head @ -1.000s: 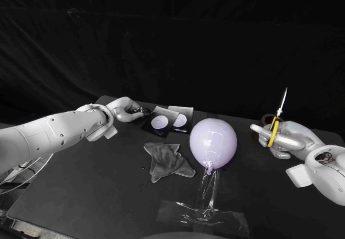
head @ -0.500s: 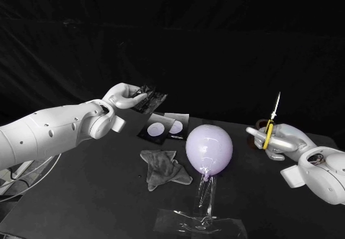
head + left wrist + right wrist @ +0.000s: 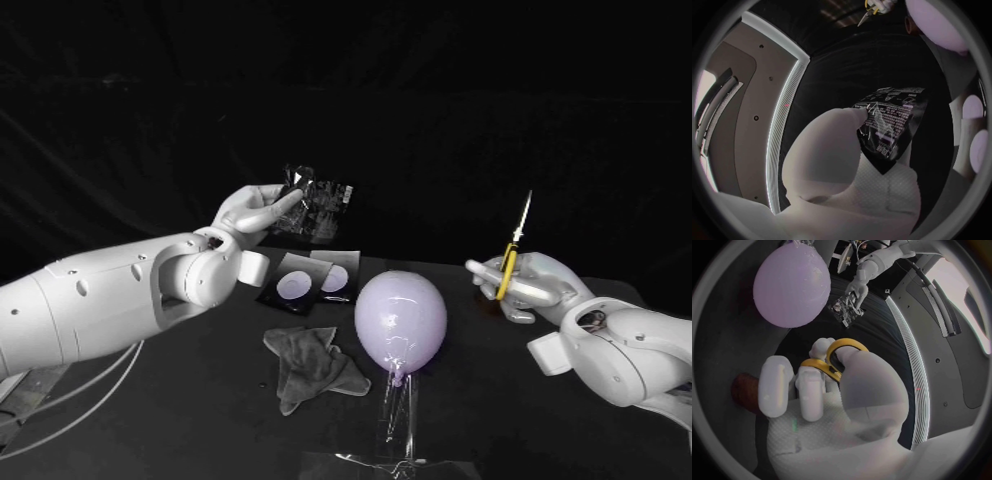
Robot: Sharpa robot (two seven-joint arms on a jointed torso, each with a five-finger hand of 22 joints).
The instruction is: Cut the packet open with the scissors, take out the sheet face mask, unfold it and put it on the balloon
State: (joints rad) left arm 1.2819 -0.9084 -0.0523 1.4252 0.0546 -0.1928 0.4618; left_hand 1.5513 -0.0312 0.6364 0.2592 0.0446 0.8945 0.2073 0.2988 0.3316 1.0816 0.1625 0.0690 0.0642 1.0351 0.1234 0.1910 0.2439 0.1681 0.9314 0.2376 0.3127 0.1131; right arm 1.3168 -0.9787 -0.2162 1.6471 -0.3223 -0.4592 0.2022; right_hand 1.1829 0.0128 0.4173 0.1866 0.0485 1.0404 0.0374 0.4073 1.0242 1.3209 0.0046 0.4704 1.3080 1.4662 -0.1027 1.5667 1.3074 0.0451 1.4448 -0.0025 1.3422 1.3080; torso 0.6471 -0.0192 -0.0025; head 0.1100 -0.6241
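Left hand [image 3: 257, 212], upper left of centre, raised above table [image 3: 216, 420]. Thumb and fingers pinch black printed packet [image 3: 320, 205] by its lower left edge; packet upright in air, clear of everything else.

Right hand [image 3: 531, 285], right of centre. Fingers curled round yellow handles of scissors [image 3: 506, 262], one finger through loop; blades look together, tip pointing up.

Lilac balloon [image 3: 397, 318] at centre, on clear stand [image 3: 397, 415], between the hands.

Two overlapping dark cards, each with one pale oval [image 3: 306, 282], flat on table, just upper left of balloon.

Crumpled grey cloth [image 3: 310, 365] lower left of balloon, near it.
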